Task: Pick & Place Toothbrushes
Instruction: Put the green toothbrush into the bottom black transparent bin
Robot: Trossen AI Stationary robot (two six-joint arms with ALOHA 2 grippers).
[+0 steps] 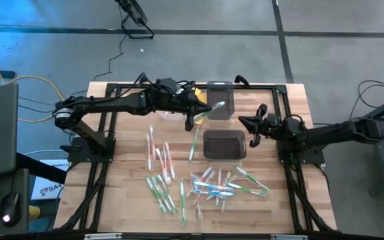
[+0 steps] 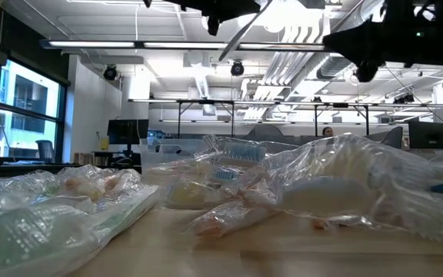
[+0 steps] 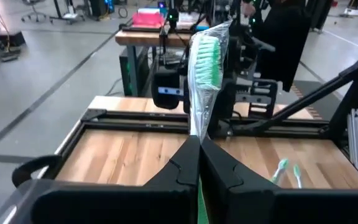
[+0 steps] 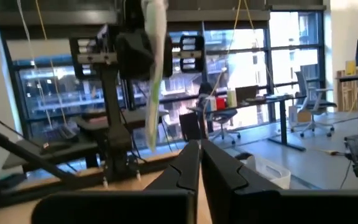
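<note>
My left gripper (image 1: 195, 117) is raised over the table's far middle, beside the clear far bin (image 1: 220, 100). It is shut on a toothbrush (image 3: 204, 59) in a clear wrapper with green bristles, also seen in the high view as the held toothbrush (image 1: 211, 109). My right gripper (image 1: 251, 128) hovers shut and empty to the right of the dark bin (image 1: 224, 145). Many wrapped toothbrushes (image 1: 162, 160) lie flat on the table's near half, with more toothbrushes (image 1: 222, 187) to their right. My left gripper pinches the wrapped toothbrush between its two fingers by the handle part (image 3: 197, 129) below the head. The fingers come roughly level from the table's left. The green-bristled head (image 3: 207, 56) sticks out past the fingertips, and the brush is lifted clear of the table.
A black frame (image 1: 282, 120) runs round the wooden table top. The two bins stand in the far middle, between the two arms. Wrapped toothbrushes (image 2: 321, 185) fill the foreground of the low view. Bare wood shows at the table's left part (image 1: 122, 147).
</note>
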